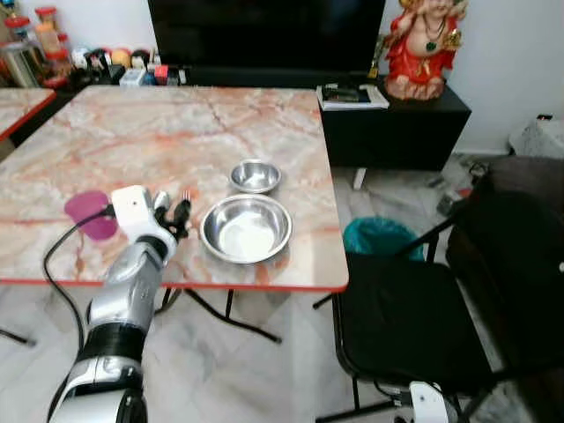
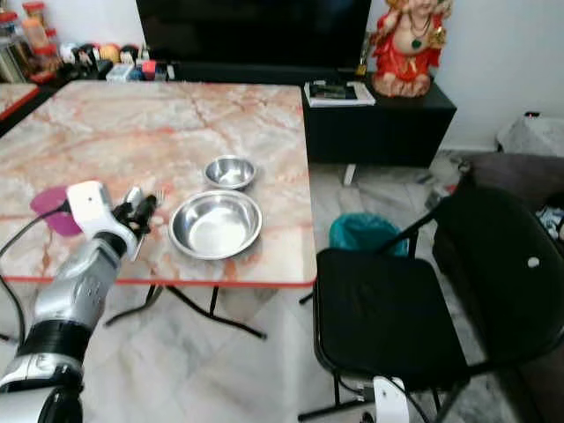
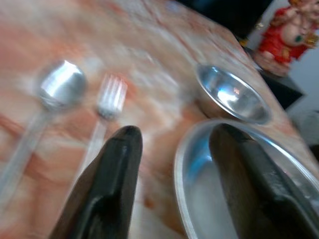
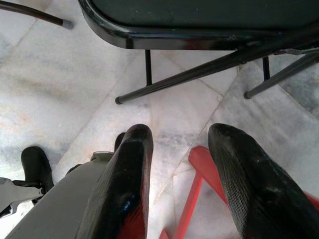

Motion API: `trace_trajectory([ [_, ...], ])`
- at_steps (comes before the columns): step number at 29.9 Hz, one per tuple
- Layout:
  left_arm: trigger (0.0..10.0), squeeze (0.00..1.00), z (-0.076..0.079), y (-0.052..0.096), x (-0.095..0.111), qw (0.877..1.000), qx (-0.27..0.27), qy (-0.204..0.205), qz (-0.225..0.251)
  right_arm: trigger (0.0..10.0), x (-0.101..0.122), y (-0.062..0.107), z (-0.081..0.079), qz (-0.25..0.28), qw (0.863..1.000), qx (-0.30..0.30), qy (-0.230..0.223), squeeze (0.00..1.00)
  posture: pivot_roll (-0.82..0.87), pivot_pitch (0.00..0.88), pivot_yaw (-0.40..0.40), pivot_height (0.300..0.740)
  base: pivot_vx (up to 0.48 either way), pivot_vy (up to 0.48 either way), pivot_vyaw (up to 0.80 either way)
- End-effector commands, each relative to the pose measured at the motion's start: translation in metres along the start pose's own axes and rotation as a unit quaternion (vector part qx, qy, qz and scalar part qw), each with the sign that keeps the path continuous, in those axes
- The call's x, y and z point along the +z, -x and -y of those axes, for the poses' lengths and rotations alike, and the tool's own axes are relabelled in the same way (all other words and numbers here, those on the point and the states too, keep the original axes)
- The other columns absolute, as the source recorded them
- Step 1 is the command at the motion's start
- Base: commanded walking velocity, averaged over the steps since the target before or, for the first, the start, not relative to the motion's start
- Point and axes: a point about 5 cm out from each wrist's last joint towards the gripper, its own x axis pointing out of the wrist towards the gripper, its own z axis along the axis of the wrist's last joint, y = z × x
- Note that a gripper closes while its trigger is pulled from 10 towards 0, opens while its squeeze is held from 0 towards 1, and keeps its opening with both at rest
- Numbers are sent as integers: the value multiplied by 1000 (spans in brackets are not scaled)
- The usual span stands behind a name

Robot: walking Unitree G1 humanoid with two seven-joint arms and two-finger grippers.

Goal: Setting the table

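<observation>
A marble table (image 1: 132, 132) with a red edge holds a large steel bowl (image 1: 246, 228) near its front edge and a small steel bowl (image 1: 256, 175) just behind it. A fork (image 3: 112, 94) and a spoon (image 3: 62, 89) lie side by side left of the large bowl. A purple cup (image 1: 90, 214) stands further left. My left gripper (image 1: 176, 211) hovers low over the table between the cutlery and the large bowl, open, with nothing between its fingers (image 3: 119, 149). My right gripper (image 4: 174, 144) hangs open above the floor by the chair.
A black folding chair (image 1: 414, 326) stands right of the table, with a teal bin (image 1: 379, 236) behind it. A black cabinet (image 1: 397, 123) carries a red statue (image 1: 423, 44) and a book. A second table's corner (image 1: 22, 101) shows at the far left.
</observation>
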Motion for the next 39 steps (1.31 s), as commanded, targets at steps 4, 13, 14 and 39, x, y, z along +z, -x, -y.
trace_trajectory([
  [4, 10000, 1000, 10, -11, 4, 999, -18, 14, -41, 10000, 4, -1, -1, 7, 1000, -2, -8, 0, 26, 0, -8, 740, 0, 0, 0],
  [13, 10000, 1000, 4, -13, -3, 993, 0, 89, -77, 10000, 4, -1, -1, 6, 1000, -1, -10, 0, 26, 0, -5, 740, 0, 0, 0],
  [14, 10000, 1000, 4, -13, -3, 993, 1, 92, -80, 10000, 4, -1, -1, 7, 1000, 0, -10, 0, 27, 0, -5, 740, 0, 0, 0],
  [39, 10000, 0, 17, -23, -8, 990, 8, 91, -111, 10000, 1, 0, -2, 5, 1000, 0, -13, 0, 7, 0, 10, 740, 0, 0, 0],
])
